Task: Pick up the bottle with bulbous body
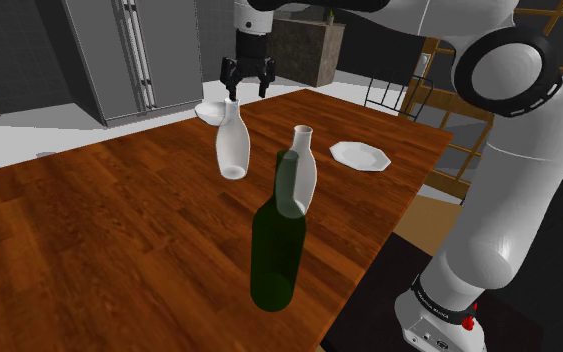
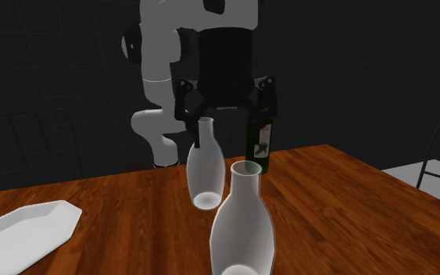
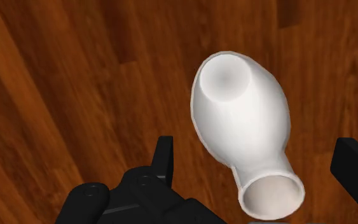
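Wrist view: gripper [image 3: 260, 153] wide open, holding nothing; white bottle [image 3: 241, 121] near-upright, neck toward gripper.

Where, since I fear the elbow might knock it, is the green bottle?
In the shoulder view, the dark green bottle stands upright at lower centre on the table, in front of a white bottle.

Second exterior view: the bottom edge cuts off the base of the nearer white narrow-necked bottle [image 2: 243, 226], and the left edge cuts the white angular plate [image 2: 23, 226]. The black end effector [image 2: 226, 117] hides the upper neck of the dark green glass bottle [image 2: 259, 148]. Shoulder view: the white bulbous bottle [image 1: 233, 140] partly covers a small white bowl [image 1: 207, 113].
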Available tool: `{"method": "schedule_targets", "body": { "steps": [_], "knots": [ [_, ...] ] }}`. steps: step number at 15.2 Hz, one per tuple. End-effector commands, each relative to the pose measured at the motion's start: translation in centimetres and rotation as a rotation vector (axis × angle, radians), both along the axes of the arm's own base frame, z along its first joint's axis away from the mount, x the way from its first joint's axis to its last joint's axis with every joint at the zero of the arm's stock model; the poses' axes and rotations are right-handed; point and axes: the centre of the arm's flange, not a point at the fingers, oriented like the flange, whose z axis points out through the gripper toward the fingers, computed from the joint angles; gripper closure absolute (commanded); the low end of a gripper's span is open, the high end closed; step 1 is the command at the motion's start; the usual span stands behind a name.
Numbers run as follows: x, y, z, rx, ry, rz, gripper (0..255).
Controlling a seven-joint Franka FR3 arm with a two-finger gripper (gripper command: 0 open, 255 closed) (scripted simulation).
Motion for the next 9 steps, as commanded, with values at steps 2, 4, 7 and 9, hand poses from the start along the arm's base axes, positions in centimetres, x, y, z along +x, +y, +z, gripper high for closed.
{"method": "schedule_targets", "body": {
  "steps": [2, 4, 7, 9],
  "knots": [
    [3.8, 1.8, -0.5, -0.004, 0.013, -0.007, 0],
    [4.3, 2.0, -1.1, -0.005, 0.014, -0.008, 0],
    [4.3, 2.0, -2.7, -0.005, 0.014, -0.008, 0],
    [4.3, 2.0, -3.7, -0.005, 0.014, -0.008, 0]
  ]
}}
